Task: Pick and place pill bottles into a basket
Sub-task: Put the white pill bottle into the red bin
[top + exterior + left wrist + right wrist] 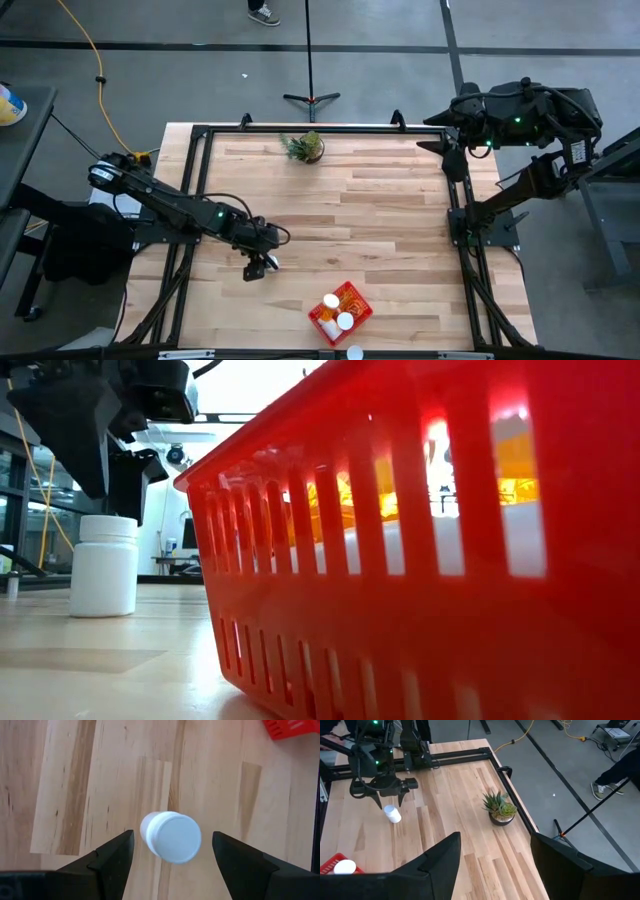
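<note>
The left gripper (258, 264) hangs over the near-left part of the table (380, 220), its fingers (112, 857) spread wide with a bottle (171, 836) standing upright between them, touched by neither. This bottle looks all white in the low view (103, 566), so no orange body can be made out on it; from above, only its cap (271, 263) peeks out beside the gripper. The basket (359, 300) sits near the front edge, right of the gripper and well apart from it. Inside it two white caps and some orange show, but how many bottles it holds cannot be counted; the low view gives only orange and white glints through its slotted wall (400, 610). Another white cap (354, 352) lies at the very front edge, half cut off. The right gripper (495, 857) waits at the far right corner, fingers apart, holding nothing. A plant (304, 146) stands at the far edge.
</note>
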